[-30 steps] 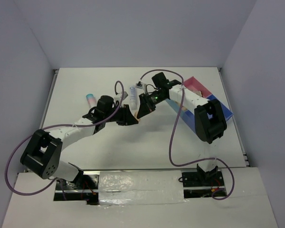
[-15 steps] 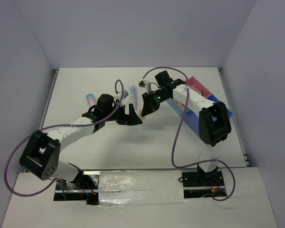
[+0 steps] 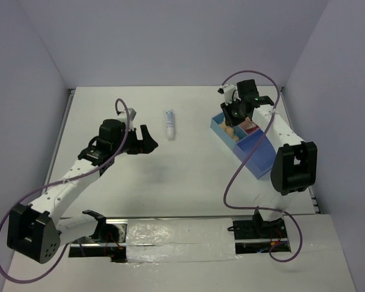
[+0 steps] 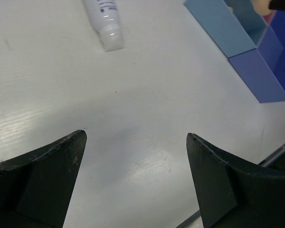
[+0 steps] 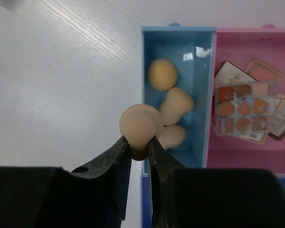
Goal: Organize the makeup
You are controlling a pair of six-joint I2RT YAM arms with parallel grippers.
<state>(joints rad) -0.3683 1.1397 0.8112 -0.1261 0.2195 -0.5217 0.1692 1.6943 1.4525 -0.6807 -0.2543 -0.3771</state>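
My right gripper (image 5: 140,145) is shut on a peach egg-shaped sponge (image 5: 141,124), held just over the left wall of the tray's light-blue compartment (image 5: 178,31). Three more peach sponges (image 5: 176,104) lie inside that compartment. Flat eyeshadow palettes (image 5: 244,108) fill the pink compartment beside it. A white tube with blue print (image 3: 169,124) lies on the table at centre back, also seen as the white tube (image 4: 106,21) in the left wrist view. My left gripper (image 3: 143,140) stands open and empty left of the tube, and in its own view the left gripper (image 4: 135,137) frames bare table.
The divided tray (image 3: 263,164) sits at the right, angled, with a dark-blue compartment nearest the arms. The right gripper (image 3: 233,114) hovers over its far end. White walls close in the table on three sides.
The left gripper opened, left the sponge in the right gripper and drew back to the left. The right arm swung right with the sponge, from mid-table to above the tray.
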